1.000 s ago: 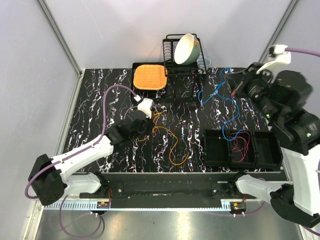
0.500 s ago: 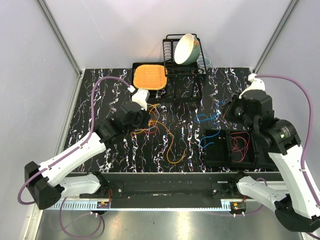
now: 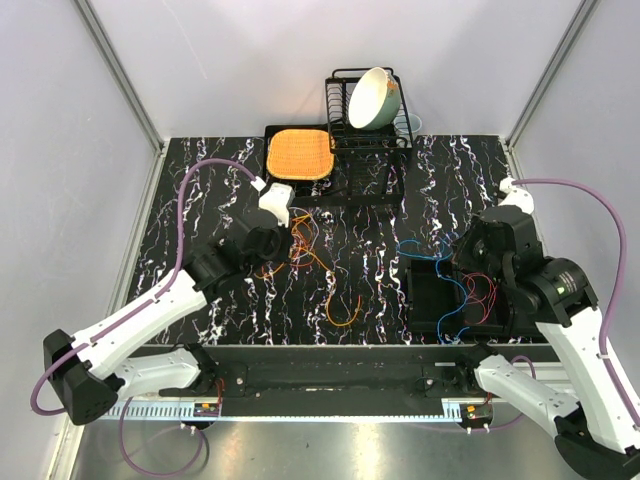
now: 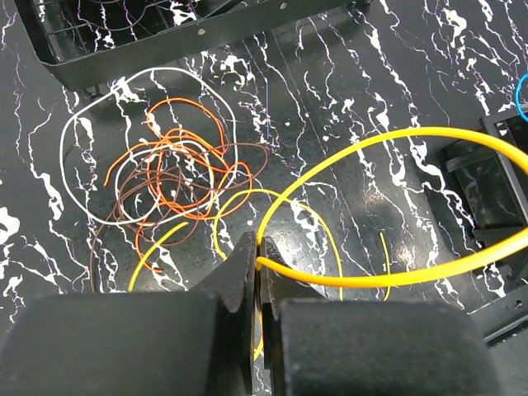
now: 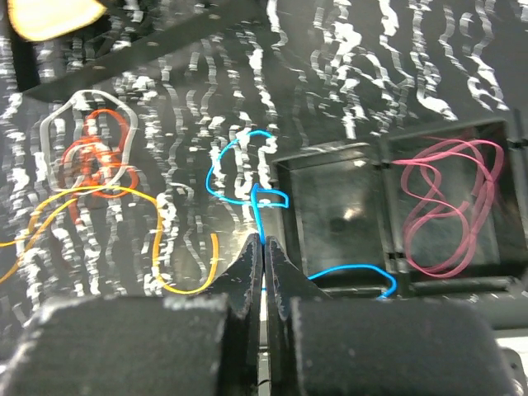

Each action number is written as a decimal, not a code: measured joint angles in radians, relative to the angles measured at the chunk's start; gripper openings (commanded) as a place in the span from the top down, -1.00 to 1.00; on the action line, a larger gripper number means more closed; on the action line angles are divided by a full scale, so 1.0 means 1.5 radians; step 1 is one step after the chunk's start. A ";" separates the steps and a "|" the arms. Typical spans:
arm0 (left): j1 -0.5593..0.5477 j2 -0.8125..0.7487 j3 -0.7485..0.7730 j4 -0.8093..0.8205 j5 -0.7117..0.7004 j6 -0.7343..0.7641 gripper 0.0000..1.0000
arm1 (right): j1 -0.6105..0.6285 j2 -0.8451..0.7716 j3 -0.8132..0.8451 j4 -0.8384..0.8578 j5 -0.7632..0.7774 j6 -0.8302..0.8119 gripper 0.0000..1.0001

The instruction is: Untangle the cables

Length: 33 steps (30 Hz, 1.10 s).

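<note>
The cables lie in two groups. A tangle of orange, brown and white cables (image 4: pixel 188 175) sits on the marbled table in front of my left gripper (image 4: pixel 258 247), which is shut on a yellow cable (image 4: pixel 341 283) that loops away to the right. In the top view this gripper (image 3: pixel 287 245) is beside the tangle (image 3: pixel 303 252). My right gripper (image 5: pixel 263 243) is shut on a thin blue cable (image 5: pixel 258 210) at the left end of the black tray (image 5: pixel 375 150). From above, it (image 3: pixel 452 264) hovers over the tray (image 3: pixel 425 312), and the blue cable (image 3: pixel 412 243) trails left. A red cable (image 5: pixel 450 202) lies coiled in the middle compartment.
A black dish rack (image 3: pixel 343 150) holding a pale bowl (image 3: pixel 372 97) stands at the back, with an orange pad (image 3: pixel 298 153) to its left. Grey walls close in both sides of the table.
My right arm has swung down from the far right to the tray, dragging the blue cable with it. My left gripper has drawn the yellow cable's loop in towards the tangle.
</note>
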<state>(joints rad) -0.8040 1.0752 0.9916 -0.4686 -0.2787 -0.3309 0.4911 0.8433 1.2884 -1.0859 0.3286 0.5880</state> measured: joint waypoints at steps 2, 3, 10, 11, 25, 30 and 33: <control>0.000 0.000 0.000 -0.001 0.000 0.000 1.00 | 0.000 -0.003 -0.005 -0.012 0.017 0.002 1.00; 0.000 0.000 0.000 -0.001 0.000 0.000 1.00 | 0.000 -0.002 -0.005 -0.013 0.021 0.003 1.00; 0.000 0.000 -0.003 -0.001 0.000 0.000 1.00 | 0.000 0.016 0.020 -0.010 0.035 -0.002 1.00; 0.000 0.000 -0.003 -0.001 0.000 0.000 1.00 | 0.000 0.021 0.026 -0.005 0.035 -0.005 1.00; 0.000 -0.014 -0.014 -0.001 -0.003 0.000 1.00 | 0.000 0.074 0.045 0.053 0.079 -0.053 1.00; 0.000 -0.014 -0.014 -0.001 -0.003 0.000 1.00 | 0.000 0.058 -0.016 0.080 0.088 -0.055 1.00; 0.000 -0.014 -0.014 -0.001 -0.003 0.000 1.00 | 0.000 0.056 -0.047 0.083 0.088 -0.055 1.00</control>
<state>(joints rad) -0.8040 1.0538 0.9703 -0.4694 -0.2832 -0.3309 0.4911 0.9268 1.2175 -0.9619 0.4610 0.5053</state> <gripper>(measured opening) 0.009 0.011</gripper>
